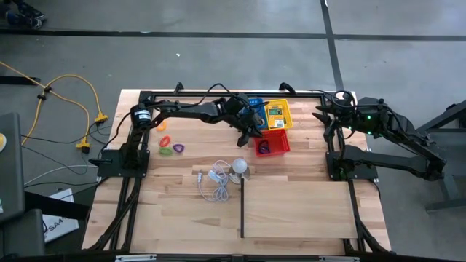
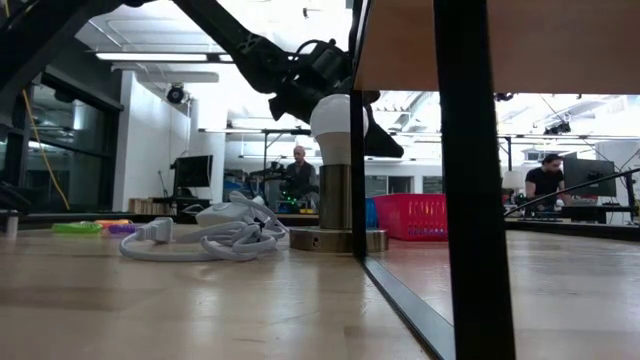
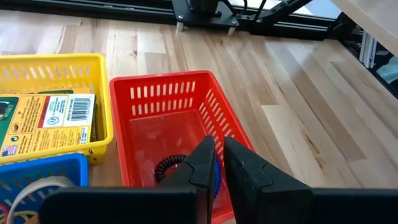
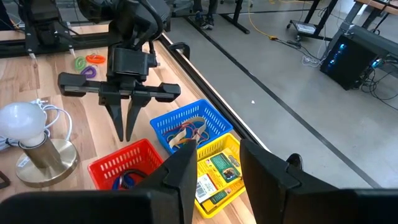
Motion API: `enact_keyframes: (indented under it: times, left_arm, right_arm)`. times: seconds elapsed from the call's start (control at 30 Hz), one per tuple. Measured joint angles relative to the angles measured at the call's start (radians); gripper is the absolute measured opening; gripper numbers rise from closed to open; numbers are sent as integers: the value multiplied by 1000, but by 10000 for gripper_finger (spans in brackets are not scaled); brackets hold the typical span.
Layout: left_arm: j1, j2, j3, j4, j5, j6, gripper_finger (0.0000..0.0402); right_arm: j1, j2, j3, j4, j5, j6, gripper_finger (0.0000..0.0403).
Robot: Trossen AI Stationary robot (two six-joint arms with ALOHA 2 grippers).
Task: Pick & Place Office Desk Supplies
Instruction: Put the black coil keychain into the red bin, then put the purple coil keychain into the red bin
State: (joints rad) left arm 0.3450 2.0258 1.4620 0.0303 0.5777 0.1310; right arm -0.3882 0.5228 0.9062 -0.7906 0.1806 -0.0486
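three baskets [image 1: 271,142] crowd left pincer [image 1: 251,135]; bulb [image 1: 239,167], cord [image 1: 213,183] nearby.

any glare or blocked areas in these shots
Low view: bright ceiling lights wash out the white round bulb, and a dark post blocks the centre-right. Left wrist view: the left tool hides part of the red plastic basket.

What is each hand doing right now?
Left hand: over the red basket, fingers slightly parted, holding nothing.
Right hand: open, empty, parked at the table's edge.
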Motion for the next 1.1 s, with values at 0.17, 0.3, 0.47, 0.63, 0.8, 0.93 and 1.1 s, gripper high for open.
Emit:
enact_keyframes:
  times: [0.17,0.3,0.47,0.63,0.8,0.93,1.1]
  left_arm:
    - [0,0,0,0,0,0,31]
    - [0,0,0,0,0,7,31]
    - [6,-17,-2,-21,-37,27,31]
    - [21,-95,-2,-131,-236,71,31]
    - [19,-165,-2,-229,-364,91,31]
    - [17,-169,0,-246,-371,84,31]
    - [17,-169,0,-306,-377,72,31]
  right_arm:
    - [0,0,0,0,0,0,110]
    - [0,0,0,0,0,0,110]
    - [0,0,0,0,0,0,110]
    - [0,0,0,0,0,0,110]
    - [0,0,0,0,0,0,110]
    - [0,0,0,0,0,0,110]
    - [0,0,0,0,0,0,110]
